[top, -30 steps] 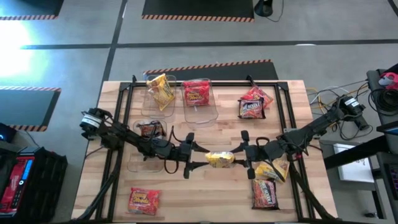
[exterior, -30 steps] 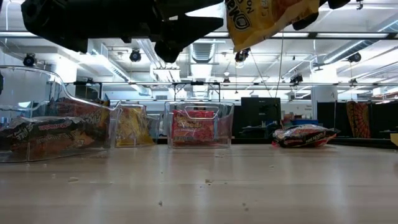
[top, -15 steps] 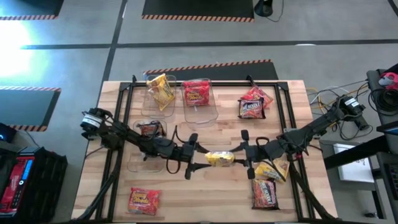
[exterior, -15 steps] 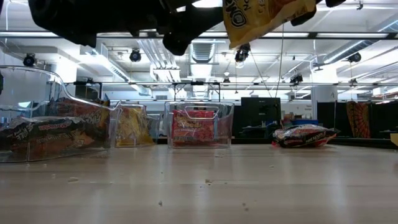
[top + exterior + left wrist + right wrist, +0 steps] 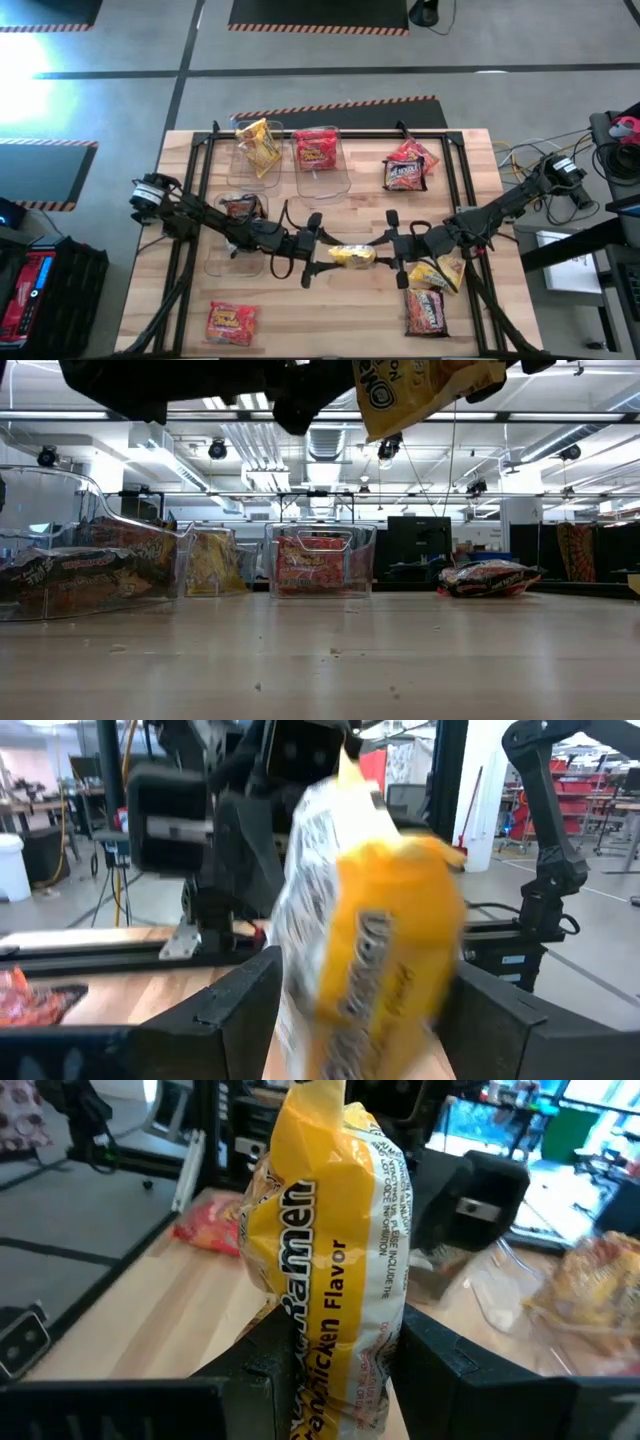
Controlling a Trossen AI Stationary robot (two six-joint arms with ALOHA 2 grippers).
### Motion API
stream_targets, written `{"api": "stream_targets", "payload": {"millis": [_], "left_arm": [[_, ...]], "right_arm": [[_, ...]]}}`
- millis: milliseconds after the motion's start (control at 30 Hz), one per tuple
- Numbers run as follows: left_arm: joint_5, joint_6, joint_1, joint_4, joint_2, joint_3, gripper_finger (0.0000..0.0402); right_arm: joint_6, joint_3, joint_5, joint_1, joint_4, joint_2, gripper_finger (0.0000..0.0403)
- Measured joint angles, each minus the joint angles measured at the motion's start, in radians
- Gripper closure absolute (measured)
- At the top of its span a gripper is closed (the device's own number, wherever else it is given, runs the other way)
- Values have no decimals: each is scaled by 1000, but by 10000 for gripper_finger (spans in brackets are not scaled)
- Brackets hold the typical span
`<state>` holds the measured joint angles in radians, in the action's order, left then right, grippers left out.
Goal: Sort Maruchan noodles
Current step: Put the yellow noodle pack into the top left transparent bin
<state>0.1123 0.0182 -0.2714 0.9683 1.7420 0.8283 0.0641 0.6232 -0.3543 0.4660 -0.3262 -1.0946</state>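
Above the middle of the tabletop, the right gripper still pinches the yellow noodle packet, while the half-open left gripper has slid closer, fingers now flanking it.

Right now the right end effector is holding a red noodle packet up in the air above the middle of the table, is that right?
Nearly. The packet is yellow, not red: the right end effector holds a yellow noodle packet up in the air above the middle of the table. The right wrist view shows its colour plainly, and the low view shows it off the surface.
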Motion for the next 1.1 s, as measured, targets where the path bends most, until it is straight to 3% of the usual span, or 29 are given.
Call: {"api": "stream_targets", "payload": {"millis": [600,1100], "left_arm": [[-23,-9,11,9,35,28,184],[-16,-11,12,11,35,28,268]], "right_arm": [[68,0,13,-4,-77,-52,284],[48,0,11,-4,-76,-52,278]]}}
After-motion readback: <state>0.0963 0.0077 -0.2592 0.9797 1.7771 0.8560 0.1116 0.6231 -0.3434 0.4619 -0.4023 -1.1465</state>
